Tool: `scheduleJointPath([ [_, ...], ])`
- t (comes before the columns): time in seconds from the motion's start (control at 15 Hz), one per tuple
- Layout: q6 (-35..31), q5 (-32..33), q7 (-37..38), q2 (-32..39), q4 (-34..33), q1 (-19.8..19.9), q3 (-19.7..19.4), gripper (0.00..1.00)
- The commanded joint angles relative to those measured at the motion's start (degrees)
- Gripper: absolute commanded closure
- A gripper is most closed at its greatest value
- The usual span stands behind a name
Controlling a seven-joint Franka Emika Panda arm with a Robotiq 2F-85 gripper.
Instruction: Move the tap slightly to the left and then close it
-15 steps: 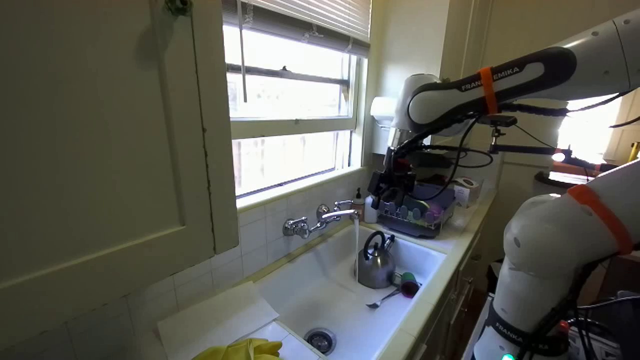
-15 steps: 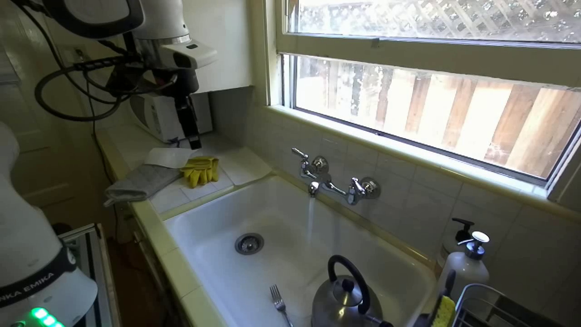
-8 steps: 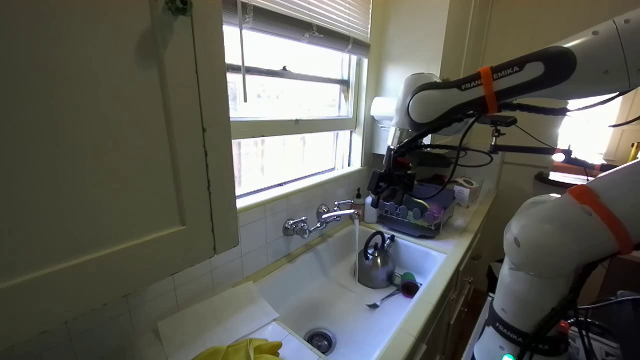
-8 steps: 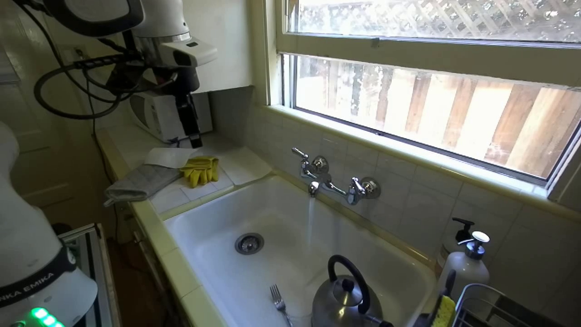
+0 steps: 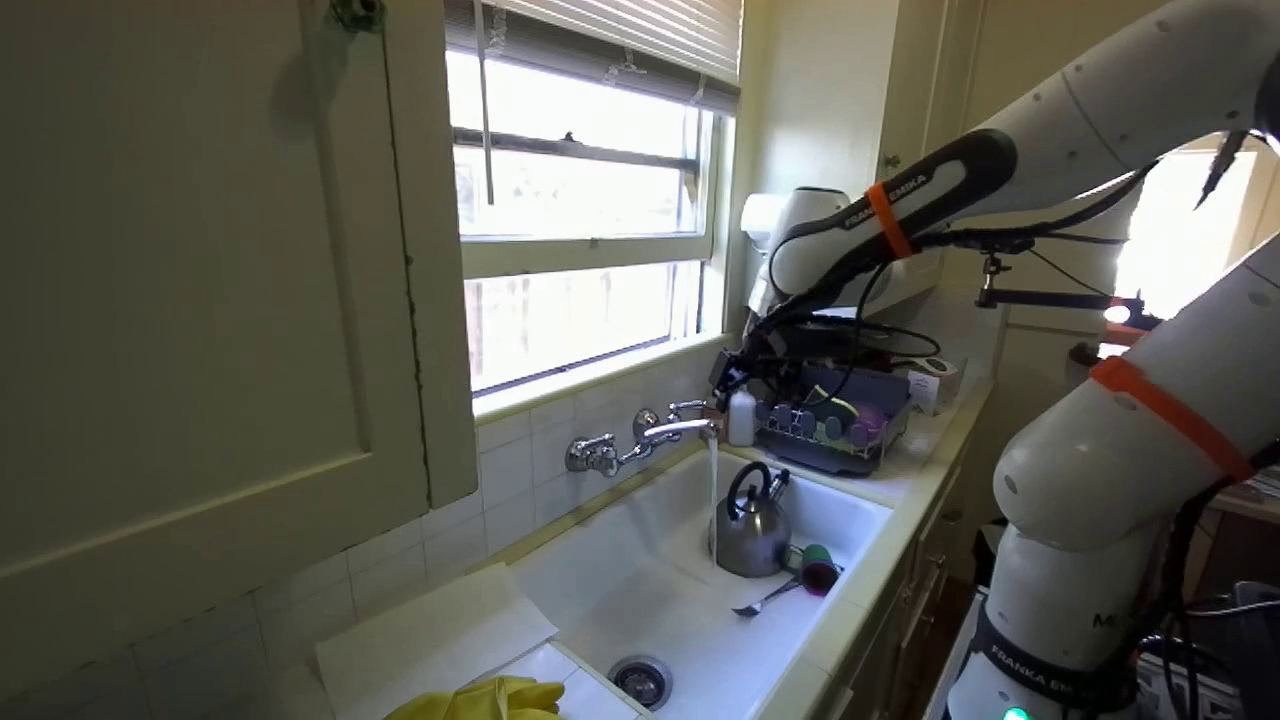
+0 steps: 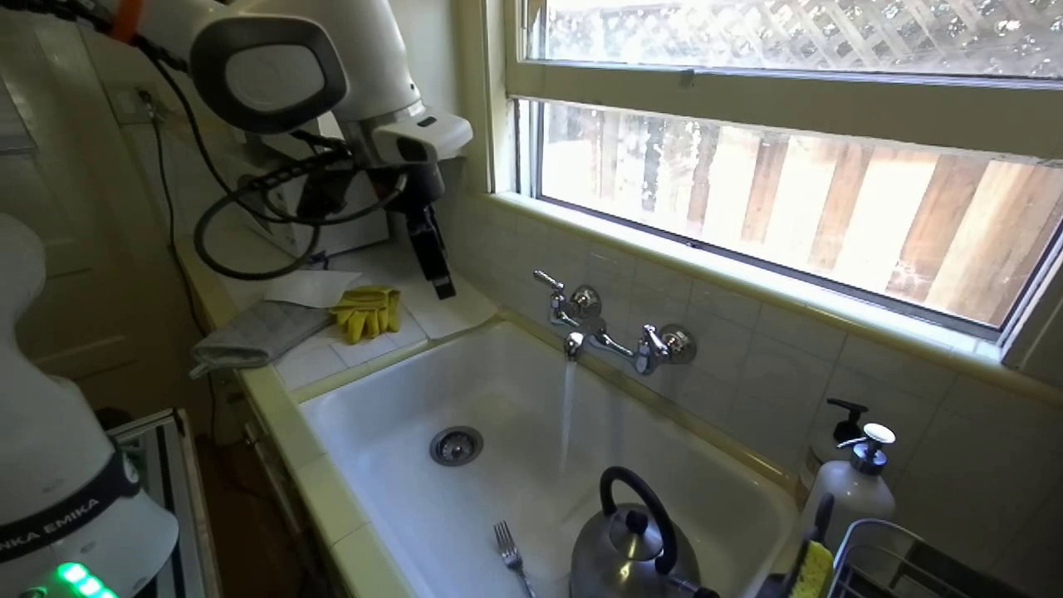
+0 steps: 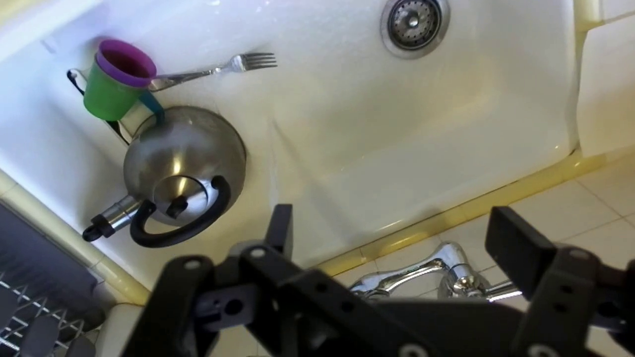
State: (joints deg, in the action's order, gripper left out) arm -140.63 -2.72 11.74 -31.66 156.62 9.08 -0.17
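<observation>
One sink (image 5: 650, 590), kettle (image 5: 755, 540) inside, tap (image 5: 672, 430) above

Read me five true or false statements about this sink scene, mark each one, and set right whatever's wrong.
1. Water is running from the tap. True.
2. The gripper is gripping the kettle. False: it is open and holds nothing.
3. The kettle stands in the sink. True.
4. The fork lies across the drain. False: the two are apart.
5. The yellow gloves are in the sink. False: they lie on the counter.
</observation>
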Motion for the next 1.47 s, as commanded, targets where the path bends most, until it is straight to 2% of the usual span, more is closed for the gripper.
scheduleJointPath([
  [0.0, -5.4, 1.6, -3.9, 10.8, -5.0, -0.3, -1.7, 0.00],
  [0.47, -6.7, 5.2, -12.2, 23.4, -14.4, 0.0, -5.3, 0.00],
  [0.6, -6.8, 4.3, -15.2, 26.6, -17.2, -0.4, -6.5, 0.00],
  [0.73, -7.7, 3.8, -15.0, 29.8, -19.8, -0.2, -7.0, 0.00],
  [0.8, -6.1, 4.2, -14.0, 25.7, -16.9, -0.4, -6.6, 0.00],
  [1.27, -6.2, 4.1, -14.0, 26.6, -17.8, -0.6, -6.7, 0.00],
  [1.4, -8.0, 5.1, -14.4, 27.9, -18.3, -0.4, -6.8, 0.00],
])
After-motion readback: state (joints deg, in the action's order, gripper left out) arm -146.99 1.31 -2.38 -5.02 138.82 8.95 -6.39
